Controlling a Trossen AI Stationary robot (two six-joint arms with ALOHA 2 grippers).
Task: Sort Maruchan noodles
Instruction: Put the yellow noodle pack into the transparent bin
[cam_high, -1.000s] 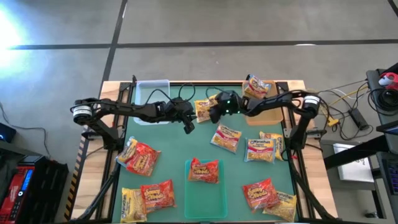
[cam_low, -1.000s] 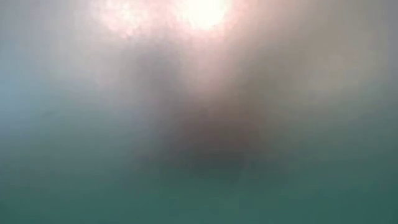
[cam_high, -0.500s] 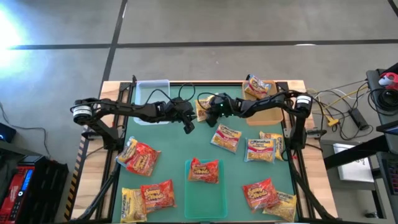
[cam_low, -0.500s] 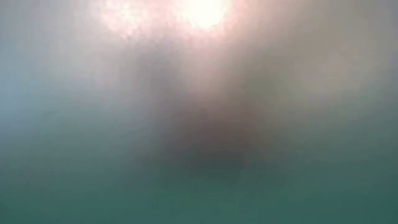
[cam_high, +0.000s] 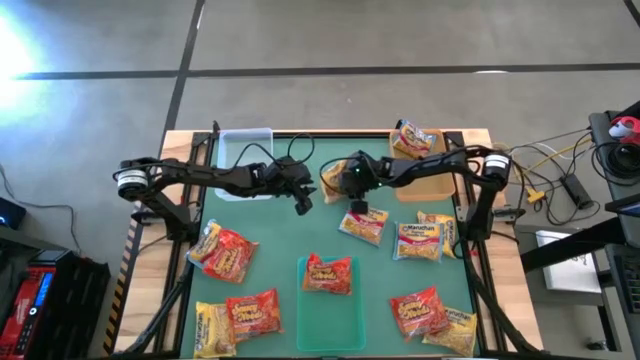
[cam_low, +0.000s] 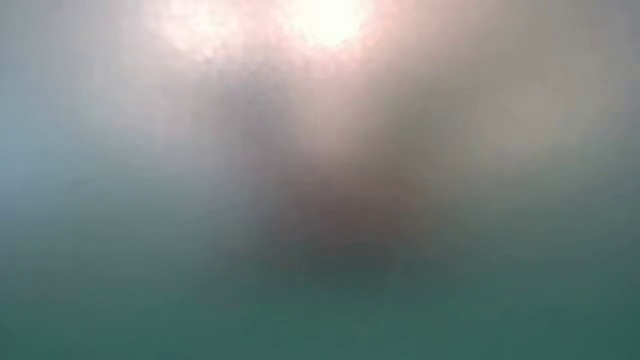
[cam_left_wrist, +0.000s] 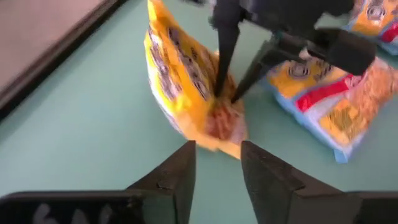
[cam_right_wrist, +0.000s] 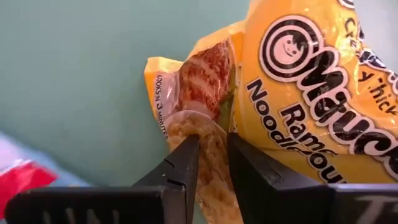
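The right tool (cam_right_wrist: 210, 163) pinches the yellow Maruchan packet (cam_right_wrist: 298, 93) by its edge above the green surface (cam_high: 270, 225), while the left tool (cam_left_wrist: 217, 177) stands narrowly apart, empty, just beside it.

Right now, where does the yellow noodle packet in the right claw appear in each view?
High view: yellow packet at the table's far middle, in the right claw.
Low view: not visible.
Left wrist view: packet standing on edge, pinched.
Right wrist view: packet between the fingers.
Shared landmark: the green mat.
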